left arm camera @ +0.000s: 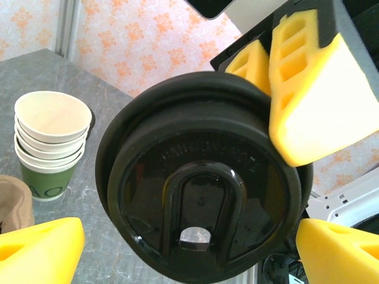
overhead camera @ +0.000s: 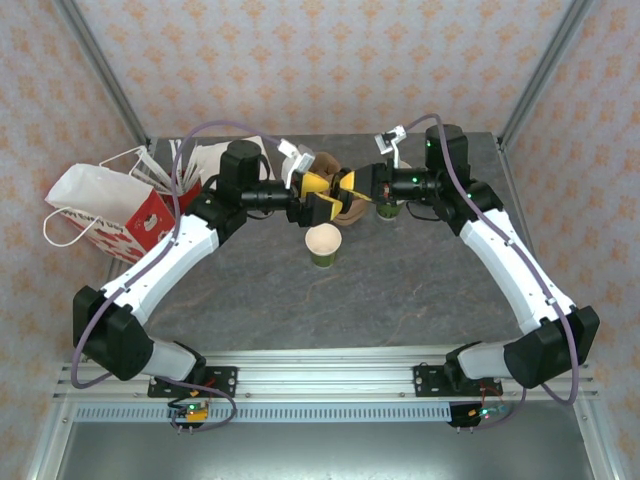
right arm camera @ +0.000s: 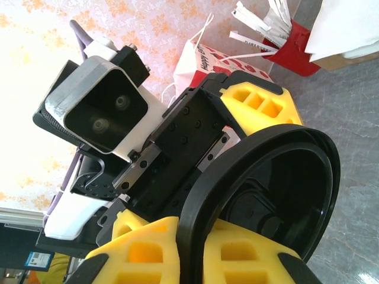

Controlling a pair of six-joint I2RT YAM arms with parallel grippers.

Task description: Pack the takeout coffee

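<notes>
Over at the left edge of the grey table (overhead camera: pixel 400 290) a white and red paper bag (overhead camera: pixel 95 205) stands upright. The left gripper (overhead camera: pixel 322 194) reaches in from that side with its yellow foam fingers (left arm camera: pixel 35 254) spread wide. In its wrist view one finger stands clear of the black lid (left arm camera: pixel 195 189), and the other sits right by the rim; I can't tell whether that one touches. It grips nothing.

The black lid hangs in the air between the two grippers at the middle of the table, tipped on edge, with its top and sip hole facing the left wrist camera. From the right wrist view its hollow underside shows, so there is no cup on it.

Just nearer than the lid, a single cream-lined green cup (overhead camera: pixel 323 243) stands upright on the table.

The right gripper (right arm camera: pixel 192 254) is clamped tight on the lid's rim, one foam finger on each face.

Under the right wrist stands a stack of green cups (overhead camera: pixel 388 208), partly hidden, apart from the lid.
</notes>
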